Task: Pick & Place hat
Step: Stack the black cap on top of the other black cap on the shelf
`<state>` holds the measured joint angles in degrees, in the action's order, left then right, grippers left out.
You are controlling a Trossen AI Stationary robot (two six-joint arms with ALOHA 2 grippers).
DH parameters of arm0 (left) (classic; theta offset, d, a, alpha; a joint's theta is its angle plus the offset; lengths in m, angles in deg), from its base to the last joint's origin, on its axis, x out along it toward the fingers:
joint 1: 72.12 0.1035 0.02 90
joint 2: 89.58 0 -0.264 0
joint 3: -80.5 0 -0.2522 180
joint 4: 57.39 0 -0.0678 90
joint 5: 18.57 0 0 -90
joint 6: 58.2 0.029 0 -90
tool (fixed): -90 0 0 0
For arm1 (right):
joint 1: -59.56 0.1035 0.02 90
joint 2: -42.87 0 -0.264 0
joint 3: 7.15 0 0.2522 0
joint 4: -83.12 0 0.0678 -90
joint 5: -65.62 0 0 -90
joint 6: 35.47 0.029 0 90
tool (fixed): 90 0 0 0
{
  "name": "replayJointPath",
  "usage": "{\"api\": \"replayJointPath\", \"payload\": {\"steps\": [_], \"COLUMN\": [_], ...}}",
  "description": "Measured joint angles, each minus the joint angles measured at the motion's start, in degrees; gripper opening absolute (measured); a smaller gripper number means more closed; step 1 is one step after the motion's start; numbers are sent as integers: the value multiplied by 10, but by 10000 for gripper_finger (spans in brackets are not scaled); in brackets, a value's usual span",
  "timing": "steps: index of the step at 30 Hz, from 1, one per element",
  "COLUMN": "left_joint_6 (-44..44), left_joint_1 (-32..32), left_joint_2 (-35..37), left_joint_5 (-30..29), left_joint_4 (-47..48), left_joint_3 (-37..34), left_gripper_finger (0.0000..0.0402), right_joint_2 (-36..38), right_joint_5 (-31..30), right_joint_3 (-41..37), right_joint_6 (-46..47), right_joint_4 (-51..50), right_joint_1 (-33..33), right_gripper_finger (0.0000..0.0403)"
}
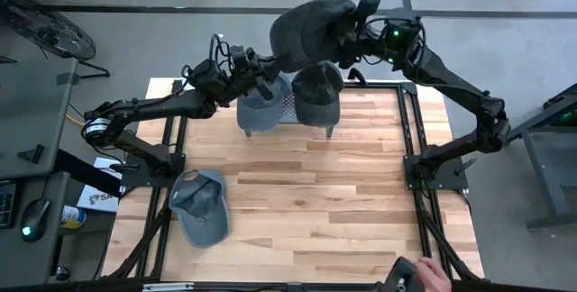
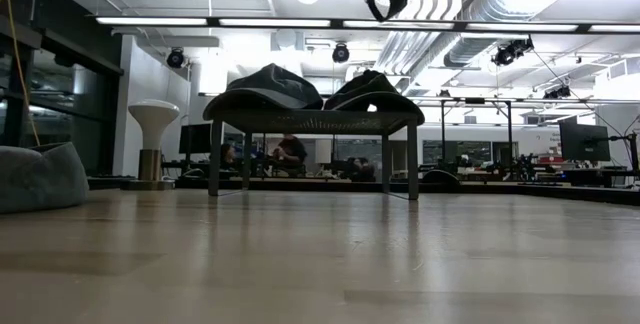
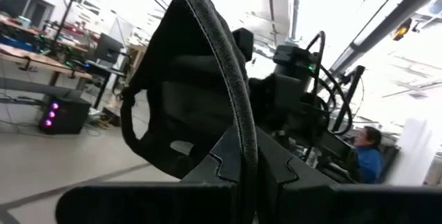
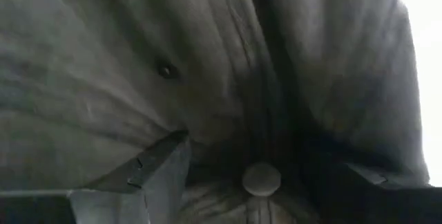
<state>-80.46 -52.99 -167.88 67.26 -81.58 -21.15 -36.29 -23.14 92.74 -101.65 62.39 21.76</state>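
Dark hat [image 1: 311, 29] held high over the far edge of the table [image 1: 361, 202], between both arms. Left gripper [image 1: 263, 68] pinched shut on its brim edge [image 3: 231, 79]; left wrist view shows the brim running straight down between the closed fingers [image 3: 224, 165]. Right gripper [image 1: 353, 32] stands wide against the crown, one finger [image 4: 155, 165] lying along the fabric, not clamping it.

Risks, as judged:
- Only the left pinch on a thin brim carries the hat; if it slips, the hat drops onto the rack [image 2: 312, 116] and may knock the two hats [image 1: 293, 94] already resting there
- Wide right fingers could snag the crown cloth when that arm moves off, dragging the hat from the left grip

Views compared:
- High view shows a fourth hat [image 1: 200, 206] near the table's left front, and alone shows a person's hand [image 1: 431, 276] at the near edge
- Low view shows the rack's legs and hat profiles, but only the held hat's lower edge at its top margin, probably the strap loop
- Right wrist view is all fabric and crown button [image 4: 261, 178]
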Motion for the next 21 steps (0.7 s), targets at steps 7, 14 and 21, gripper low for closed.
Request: {"api": "replayJointPath", "payload": {"steps": [7,14,21], "left_joint_6": [16,21,25], "left_joint_1": [0,0,0], "left_joint_2": [0,0,0], "left_joint_5": [-6,-3,10], "left_joint_4": [5,9,9], "left_joint_3": [0,0,0], "left_gripper_finger": [6,6,6], "right_joint_2": [7,8,8], "right_joint_5": [-72,-81,-75], "right_joint_3": [1,1,1], "right_joint_6": [219,326,402], "right_joint_4": [-46,-48,-53], "right_joint_1": [0,-11,-29], "right_gripper_finger": [254,254,254]}}
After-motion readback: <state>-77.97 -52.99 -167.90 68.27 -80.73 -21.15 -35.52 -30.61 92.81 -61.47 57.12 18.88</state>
